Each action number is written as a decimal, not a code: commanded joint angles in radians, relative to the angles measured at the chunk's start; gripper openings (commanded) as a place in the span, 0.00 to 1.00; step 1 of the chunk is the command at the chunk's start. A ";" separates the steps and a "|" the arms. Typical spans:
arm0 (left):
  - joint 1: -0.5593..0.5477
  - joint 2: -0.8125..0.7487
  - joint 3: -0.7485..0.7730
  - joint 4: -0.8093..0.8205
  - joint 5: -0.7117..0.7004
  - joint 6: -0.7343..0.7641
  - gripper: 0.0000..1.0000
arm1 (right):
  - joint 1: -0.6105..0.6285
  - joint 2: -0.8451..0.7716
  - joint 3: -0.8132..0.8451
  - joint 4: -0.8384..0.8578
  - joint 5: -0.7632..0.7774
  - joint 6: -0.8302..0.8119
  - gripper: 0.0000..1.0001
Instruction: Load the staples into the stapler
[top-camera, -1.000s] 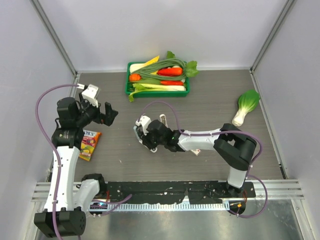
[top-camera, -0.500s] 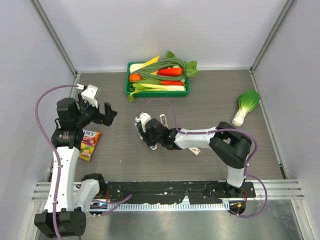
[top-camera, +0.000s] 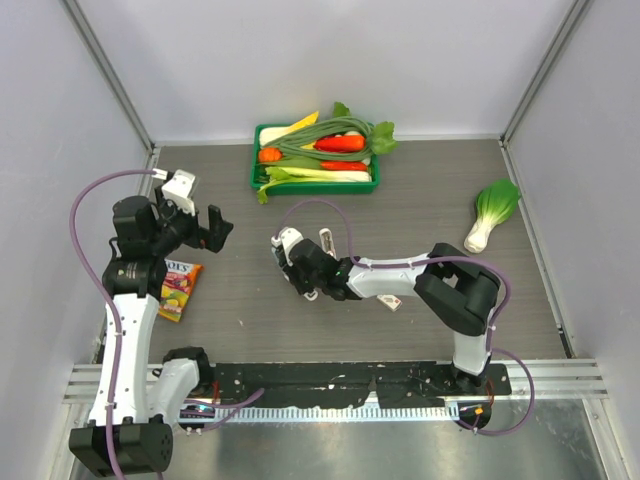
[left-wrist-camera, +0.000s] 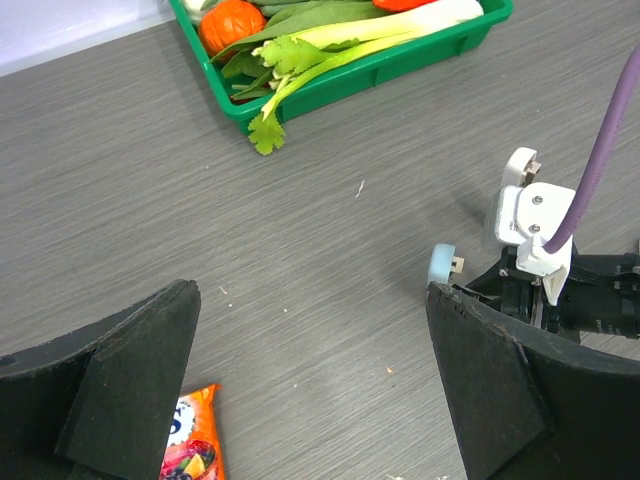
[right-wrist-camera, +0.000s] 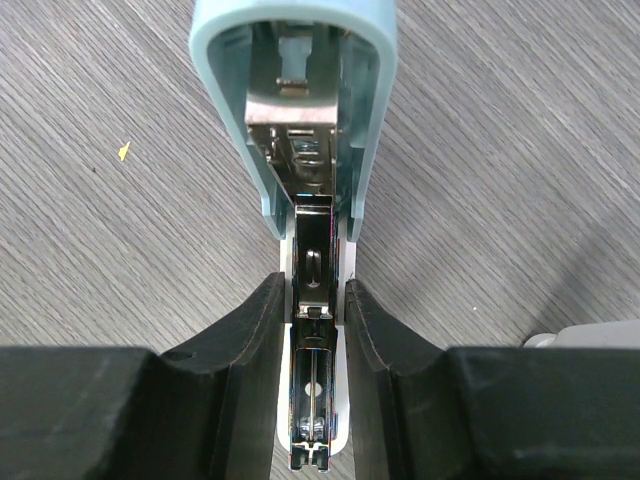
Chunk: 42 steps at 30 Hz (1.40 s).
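Nothing here can be read for sure. The candy bag (top-camera: 179, 287) on the desk (top-camera: 240, 310) has letters on it, but they are too small and blurry. The staples box (top-camera: 392, 303) has a red mark, too tiny to read.

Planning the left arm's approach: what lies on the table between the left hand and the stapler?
Nothing: only bare tabletop between the left hand and the stapler, as the left wrist and top views show.

Your left arm (top-camera: 122, 330): white, black joints | your right arm (top-camera: 400, 272): same | purple cable (top-camera: 75, 228): loops behind left pincer (top-camera: 218, 226) | fingers (left-wrist-camera: 130, 390): black
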<state>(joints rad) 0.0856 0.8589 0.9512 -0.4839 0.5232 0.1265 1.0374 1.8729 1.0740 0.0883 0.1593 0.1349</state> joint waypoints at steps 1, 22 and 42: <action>0.006 -0.018 -0.008 0.011 -0.006 0.018 1.00 | 0.010 0.006 0.049 0.034 0.023 0.000 0.01; 0.008 -0.020 -0.015 0.019 -0.008 0.019 1.00 | 0.013 0.012 0.058 0.031 0.028 -0.018 0.26; 0.009 -0.020 -0.015 0.021 -0.006 0.019 1.00 | 0.023 -0.015 0.079 -0.002 0.040 -0.047 0.57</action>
<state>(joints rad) 0.0872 0.8562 0.9363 -0.4839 0.5159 0.1390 1.0538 1.8874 1.1072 0.0807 0.1795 0.1040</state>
